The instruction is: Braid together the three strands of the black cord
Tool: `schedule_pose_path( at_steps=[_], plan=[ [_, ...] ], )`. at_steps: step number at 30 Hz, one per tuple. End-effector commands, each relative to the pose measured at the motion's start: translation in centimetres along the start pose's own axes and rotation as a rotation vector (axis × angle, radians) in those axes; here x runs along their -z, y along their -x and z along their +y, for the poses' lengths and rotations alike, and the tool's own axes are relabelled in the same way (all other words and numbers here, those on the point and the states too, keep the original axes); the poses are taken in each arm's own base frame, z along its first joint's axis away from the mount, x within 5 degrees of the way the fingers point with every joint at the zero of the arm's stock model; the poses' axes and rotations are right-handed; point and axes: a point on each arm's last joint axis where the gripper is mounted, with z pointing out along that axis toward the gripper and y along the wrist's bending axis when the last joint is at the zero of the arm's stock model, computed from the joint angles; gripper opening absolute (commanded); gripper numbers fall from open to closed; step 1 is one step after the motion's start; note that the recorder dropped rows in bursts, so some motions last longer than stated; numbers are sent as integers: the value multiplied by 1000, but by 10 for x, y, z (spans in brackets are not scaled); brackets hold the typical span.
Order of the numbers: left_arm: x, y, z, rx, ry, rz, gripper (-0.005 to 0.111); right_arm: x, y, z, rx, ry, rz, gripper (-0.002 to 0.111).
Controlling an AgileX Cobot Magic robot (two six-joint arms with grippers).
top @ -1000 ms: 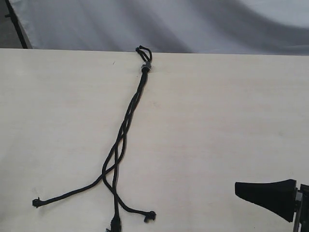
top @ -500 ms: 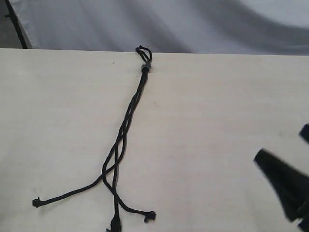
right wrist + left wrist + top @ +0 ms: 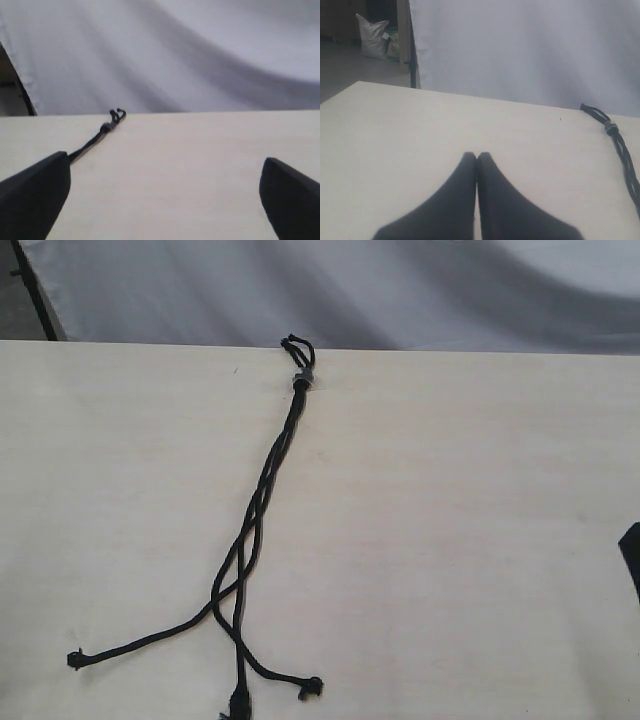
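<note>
Lying flat on the pale table [image 3: 460, 500], the black cord [image 3: 281, 445] is touched by neither tool. On the left gripper [image 3: 476, 156] the jaws are pressed together with nothing between them, over bare tabletop. The cord is ahead of it and off toward the right arm's side, well apart. On the right gripper [image 3: 165, 159] the jaws are spread wide, nothing between them. The cord's banded end sits far ahead of it, toward the left arm's side, and the cord runs back until one finger [image 3: 35, 195] hides it. The path from either tool to the cord is bare table. Only the exterior view gives the whole layout: grey band [image 3: 303, 377] with short loops at the far table edge, and the upper run loosely twisted together. Lower down the three strands [image 3: 240, 575] cross and fan out at the near end. One tip [image 3: 75, 659] is far out on the left arm's side, one [image 3: 312, 687] on the right arm's side, the middle one [image 3: 239, 703] at the frame edge. That view catches just a black sliver of the right gripper at its right edge. The wrist views catch only the band end, no loose tips. A white sheet [image 3: 350, 290] hangs behind the table. The left wrist view alone shows a pale sack [image 3: 372, 35] on the floor beyond the table corner.
</note>
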Motion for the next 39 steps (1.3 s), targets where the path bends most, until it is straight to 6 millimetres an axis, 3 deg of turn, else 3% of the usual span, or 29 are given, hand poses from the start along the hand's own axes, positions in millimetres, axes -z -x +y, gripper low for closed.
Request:
schedule_pose_path(
  at_steps=[1,19,21,27,29,39],
  plan=[
    [0,-1,0,1,0,-2,1,1,-7,0,23,3,65,95],
    [0,-1,0,1,0,-2,1,1,-8,-1,39,-8,75,93],
    [0,-1,0,1,0,-2,1,1,-8,-2,36,-13,74,81],
    [0,-1,0,1,0,-2,1,1,-9,-1,5,-9,82,14],
    [0,-1,0,1,0,-2,1,1,-9,-1,-2,-9,82,0],
    [0,-1,0,1,0,-2,1,1,-9,-2,23,-14,92,1]
  ],
)
